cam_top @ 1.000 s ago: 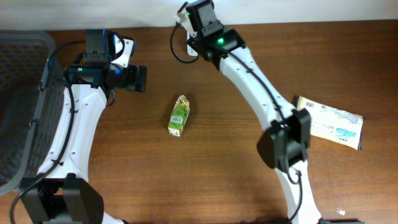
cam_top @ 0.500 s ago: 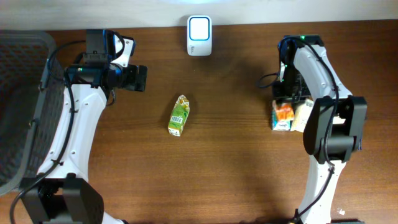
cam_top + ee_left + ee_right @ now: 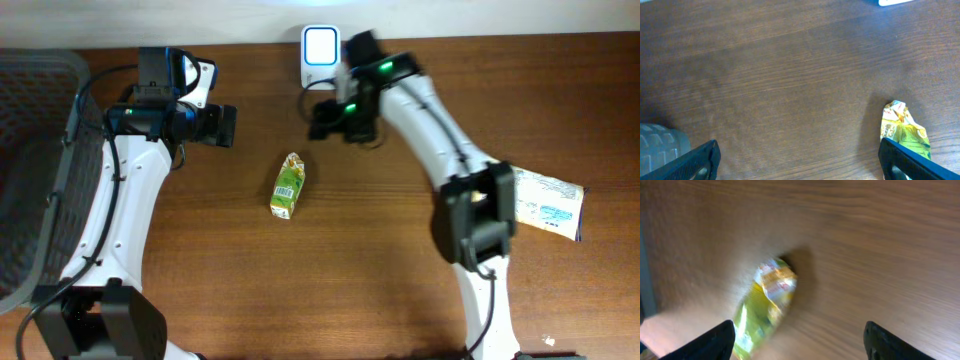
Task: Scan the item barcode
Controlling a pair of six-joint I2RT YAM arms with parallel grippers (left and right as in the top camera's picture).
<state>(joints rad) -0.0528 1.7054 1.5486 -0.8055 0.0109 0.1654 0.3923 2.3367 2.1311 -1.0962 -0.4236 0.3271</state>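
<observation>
Your left arm (image 3: 118, 215) and right arm (image 3: 420, 112) are white shells on black joints, black cables (image 3: 80, 100) looping beside them; a green light (image 3: 381, 68) glows on the right arm, toward twelve o'clock.

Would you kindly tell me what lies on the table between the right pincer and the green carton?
Nothing does. In the overhead view, only bare wooden table separates the right pincer from the green carton.
</observation>
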